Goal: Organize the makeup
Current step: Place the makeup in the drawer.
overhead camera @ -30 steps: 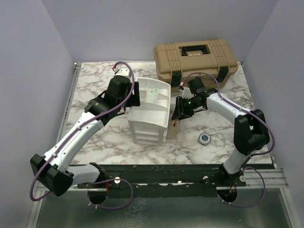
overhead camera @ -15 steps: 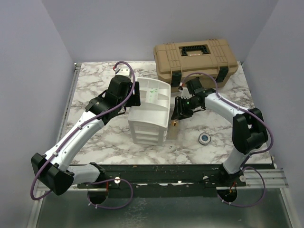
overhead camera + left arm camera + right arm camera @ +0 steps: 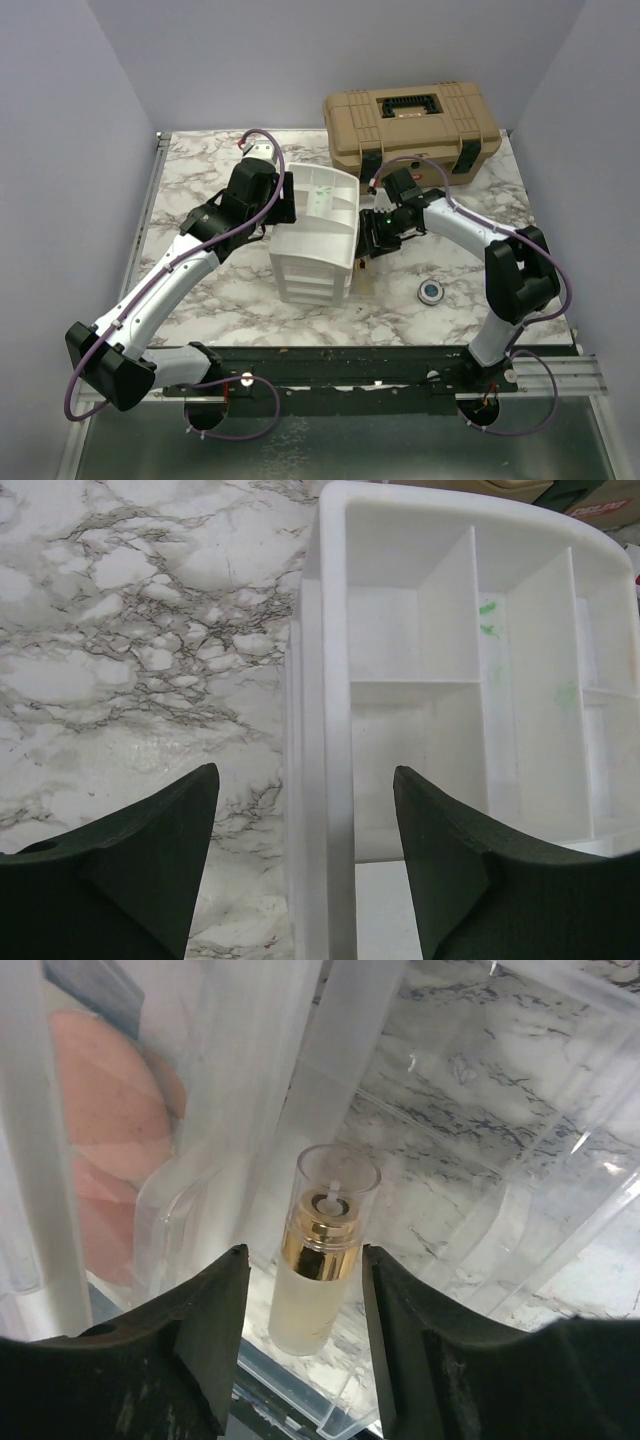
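Your right tool [image 3: 303, 1250] stands parted around a small bottle [image 3: 315, 1295] with a frosted body, a gold collar and a clear round cap. The bottle stands upright on the floor of a clear plastic drawer [image 3: 520, 1190], and a thin gap shows between it and each dark finger. Just left of it, behind a cloudy plastic wall, lie rounded, matte pink discs [image 3: 105, 1120].

From above, that tool sits close against the right side of the white drawer unit [image 3: 312, 262], a plastic block with a curved back and divided trays on top. Your left tool [image 3: 302, 772] is open as well. Its two blunt, grainy dark fingers straddle the unit's left wall with space showing on either side. Faint green smears mark the white dividers inside.

A round compact [image 3: 431, 291] with a blue centre lies alone on the marbled table [image 3: 200, 170], near your right arm and well apart from the unit. A ribbed tan toolbox [image 3: 410, 125] sits shut at the far edge.
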`<control>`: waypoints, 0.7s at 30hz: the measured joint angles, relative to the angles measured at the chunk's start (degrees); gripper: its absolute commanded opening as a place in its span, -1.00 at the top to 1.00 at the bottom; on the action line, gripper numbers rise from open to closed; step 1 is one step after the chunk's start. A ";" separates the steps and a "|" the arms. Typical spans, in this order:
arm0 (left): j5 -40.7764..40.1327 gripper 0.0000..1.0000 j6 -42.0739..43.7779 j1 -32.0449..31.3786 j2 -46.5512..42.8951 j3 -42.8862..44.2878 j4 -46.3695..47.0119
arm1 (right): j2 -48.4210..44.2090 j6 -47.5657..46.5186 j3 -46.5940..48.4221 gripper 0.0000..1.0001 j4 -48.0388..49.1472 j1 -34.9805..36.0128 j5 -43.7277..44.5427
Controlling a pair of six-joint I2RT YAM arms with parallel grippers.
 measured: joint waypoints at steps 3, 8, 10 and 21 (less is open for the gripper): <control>0.02 -0.42 0.31 0.00 -0.02 0.00 0.00 | 0.00 -0.37 0.00 -0.12 -0.02 0.63 0.00; 0.13 -0.41 0.70 0.00 -0.46 0.00 -0.07 | -0.72 -0.57 -0.22 -0.20 -0.09 0.90 0.92; 0.50 -0.41 0.68 0.00 -0.63 0.00 -0.09 | -2.56 -0.46 -0.46 -0.25 -0.52 1.01 1.88; 1.92 -0.41 0.61 0.00 -0.76 0.00 -0.07 | -27.04 18.69 -7.87 -1.00 -1.92 -1.07 42.18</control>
